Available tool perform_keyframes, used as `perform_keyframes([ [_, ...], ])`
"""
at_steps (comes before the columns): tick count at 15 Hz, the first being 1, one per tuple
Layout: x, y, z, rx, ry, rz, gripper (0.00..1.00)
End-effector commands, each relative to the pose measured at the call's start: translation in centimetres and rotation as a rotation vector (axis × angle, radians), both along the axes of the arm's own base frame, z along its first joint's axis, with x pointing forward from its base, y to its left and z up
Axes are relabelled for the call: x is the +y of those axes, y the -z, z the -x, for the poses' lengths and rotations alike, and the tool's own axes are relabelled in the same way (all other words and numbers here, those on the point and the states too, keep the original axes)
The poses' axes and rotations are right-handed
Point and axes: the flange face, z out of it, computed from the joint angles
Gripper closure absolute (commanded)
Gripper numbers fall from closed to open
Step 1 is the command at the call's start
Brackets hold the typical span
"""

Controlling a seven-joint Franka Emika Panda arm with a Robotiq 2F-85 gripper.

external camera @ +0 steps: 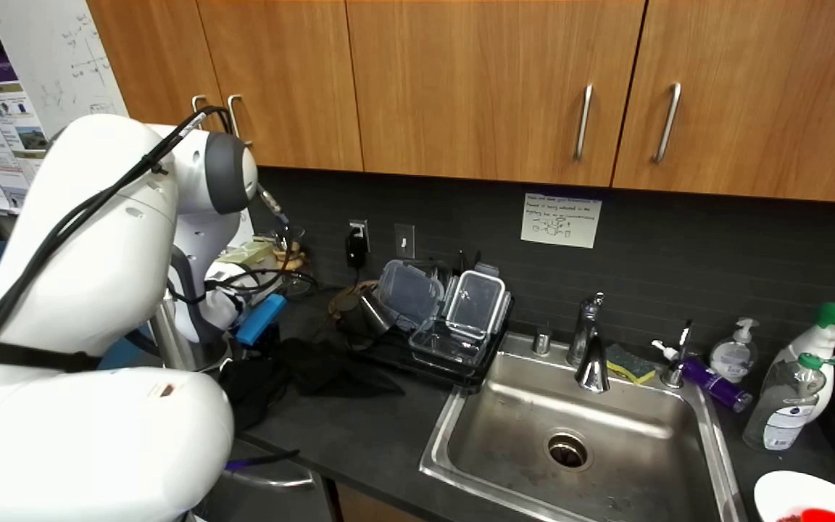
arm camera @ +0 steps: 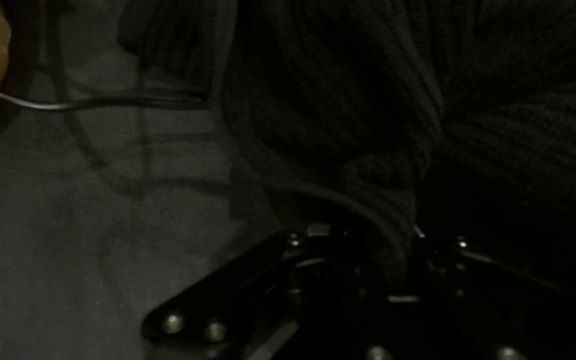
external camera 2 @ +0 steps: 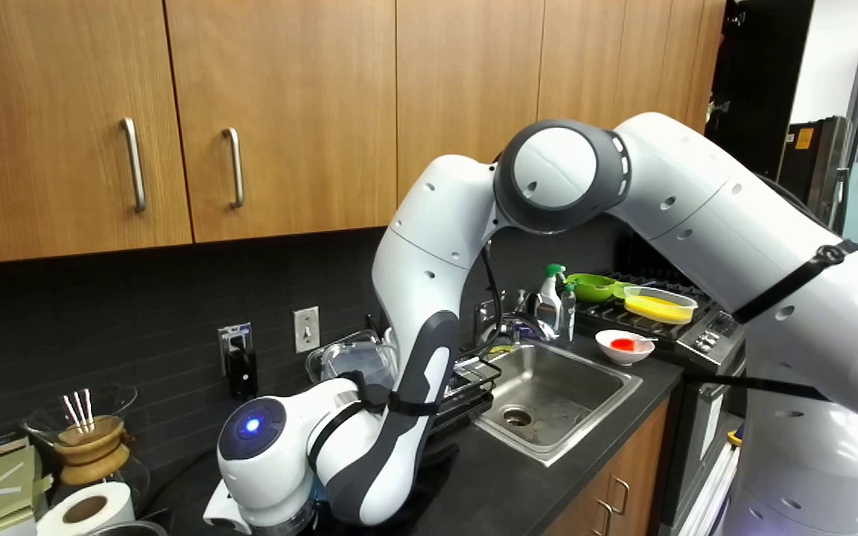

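A dark ribbed cloth (arm camera: 328, 100) fills the upper middle and right of the wrist view. My gripper (arm camera: 380, 240) is shut on a fold of this cloth, which runs down between the fingers; the picture is very dark there. In an exterior view the dark cloth (external camera: 338, 373) lies bunched on the counter (external camera: 381, 428), left of the dish rack. The hand with its blue part (external camera: 262, 319) is just above the cloth's left side, and the black fingers blend into it. In an exterior view the gripper is below the picture's bottom edge.
A dish rack (external camera: 475, 373) with clear containers (external camera: 475, 301) stands beside the sink (external camera: 570, 406). Bottles (external camera: 787, 406) and a white bowl (external camera 2: 623, 350) are beyond it. A glass coffee maker (external camera 2: 90, 447) and paper roll (external camera 2: 86, 510) stand left. Wooden cabinets (external camera: 490, 87) hang above.
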Motion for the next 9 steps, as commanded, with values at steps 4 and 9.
perform_keyframes([
  [4, -1.0, 1.2, -0.1, 0.032, -0.030, 0.034, 0.98],
  [9, -0.8, 0.2, -2.5, 0.036, -0.063, 0.096, 0.98],
])
